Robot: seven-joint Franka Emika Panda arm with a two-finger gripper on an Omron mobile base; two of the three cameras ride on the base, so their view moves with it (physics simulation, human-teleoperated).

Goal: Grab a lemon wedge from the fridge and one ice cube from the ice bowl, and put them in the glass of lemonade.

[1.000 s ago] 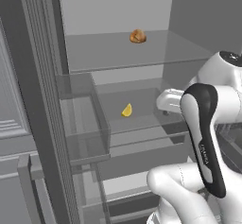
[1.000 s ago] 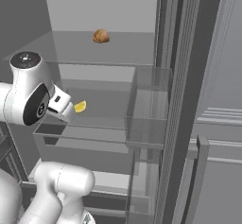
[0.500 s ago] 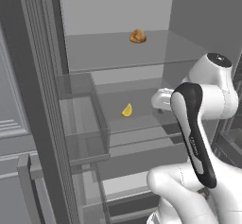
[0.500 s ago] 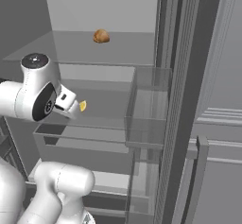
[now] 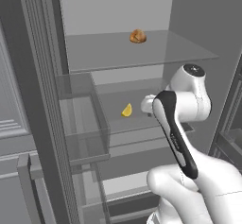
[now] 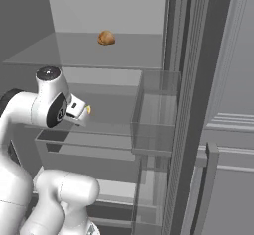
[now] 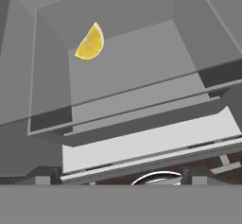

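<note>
The fridge stands open, with clear shelves and a light grey inside. The lemon wedge, small and bright yellow, lies on the middle shelf. My gripper is level with that shelf, just short of the wedge on its right as the left base view shows it. In the hand view the lemon wedge lies ahead, up and to the left. The gripper is open with nothing between its fingers. The ice bowl and the glass of lemonade are out of view.
A small brown food item sits on the upper shelf. Clear door bins jut out beside the shelves. A paneled grey cabinet flanks the fridge. Lower shelves and a drawer lie below the hand.
The arm has reached further into the fridge, bringing the hand closer to the lemon wedge. The wedge has not moved, and the jaws have stayed open.
</note>
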